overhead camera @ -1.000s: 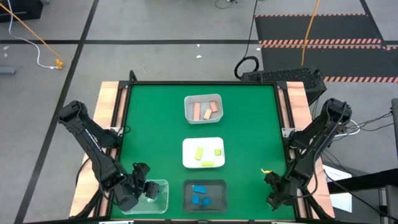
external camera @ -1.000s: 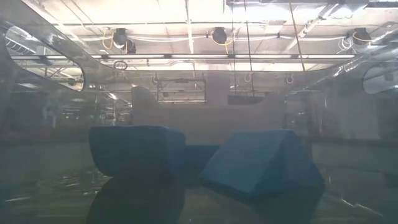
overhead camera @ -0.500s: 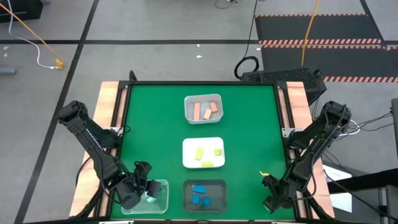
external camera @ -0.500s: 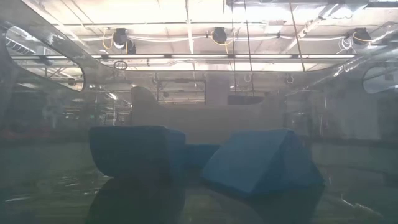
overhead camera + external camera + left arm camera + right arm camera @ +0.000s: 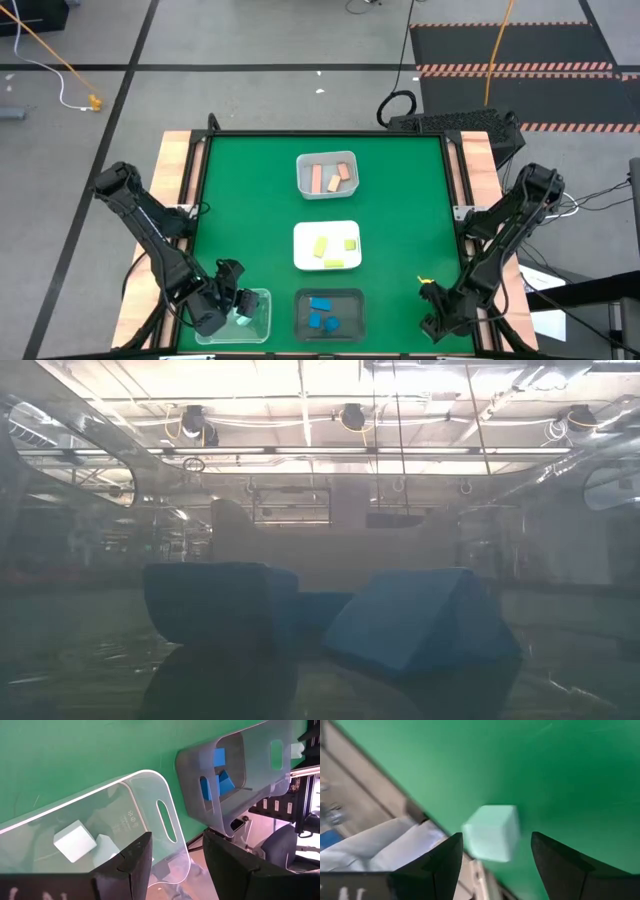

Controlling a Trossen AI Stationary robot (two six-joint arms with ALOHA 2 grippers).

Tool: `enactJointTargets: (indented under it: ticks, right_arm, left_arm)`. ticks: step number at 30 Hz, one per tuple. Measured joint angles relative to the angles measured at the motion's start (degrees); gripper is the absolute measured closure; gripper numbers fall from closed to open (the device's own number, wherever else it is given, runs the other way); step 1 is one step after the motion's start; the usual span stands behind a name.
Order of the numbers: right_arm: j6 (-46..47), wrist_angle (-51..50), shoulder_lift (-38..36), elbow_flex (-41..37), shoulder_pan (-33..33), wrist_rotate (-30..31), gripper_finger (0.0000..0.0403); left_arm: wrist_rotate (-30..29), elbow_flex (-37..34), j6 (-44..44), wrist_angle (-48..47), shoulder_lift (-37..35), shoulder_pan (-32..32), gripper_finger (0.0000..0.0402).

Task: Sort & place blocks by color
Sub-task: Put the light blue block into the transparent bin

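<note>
Left gripper (image 5: 238,303) sits at the lower left of the overhead frame over the clear plastic tray (image 5: 262,297), fingers parted and empty; two pale mint cubes (image 5: 75,840) lie in that tray, one half hidden behind a finger. Right gripper (image 5: 428,297) at lower right is spread wide around nothing, a blurry mint cube (image 5: 491,832) lying just ahead of it. Salmon blocks (image 5: 332,179), yellow-green blocks (image 5: 333,247) and blue blocks (image 5: 321,313) fill the middle trays, the black one near the bottom.

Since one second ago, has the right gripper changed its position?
Yes, slightly. In the high view the right gripper has shifted toward the black tray and the near table edge; its fingers stand open.
</note>
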Motion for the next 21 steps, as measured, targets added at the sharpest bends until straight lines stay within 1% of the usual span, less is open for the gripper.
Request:
enactJointTargets:
  ticks: [2,7,12,16,20,21]
  right_arm:
    - [0.0,-1.36,0.4,-0.02,0.01,-0.02,0.0179]
    - [-0.58,0.6,2.85,0.08,0.01,0.07,0.0179]
    - [-2.69,0.45,5.37,0.31,-0.03,0.46,0.0182]
    - [-3.46,-0.01,5.62,0.2,-0.26,5.4,0.0194]
    - [-3.88,-1.16,5.79,0.21,-1.37,11.89,0.0206]
    - [-4.03,-0.92,5.73,0.08,-1.72,14.33,0.0209]
  left_arm:
    - [0.0,0.0,0.0,0.0,0.0,0.0,0.0226]
    - [0.0,0.0,0.0,0.0,0.0,0.0,0.0226]
    - [0.0,0.0,0.11,-0.05,0.0,0.0,0.0226]
    - [-0.01,0.0,0.46,-0.1,0.01,0.0,0.0226]
    - [0.0,0.0,0.62,-0.46,0.02,0.35,0.0227]
    - [0.0,0.0,0.78,-0.61,0.02,0.54,0.0227]
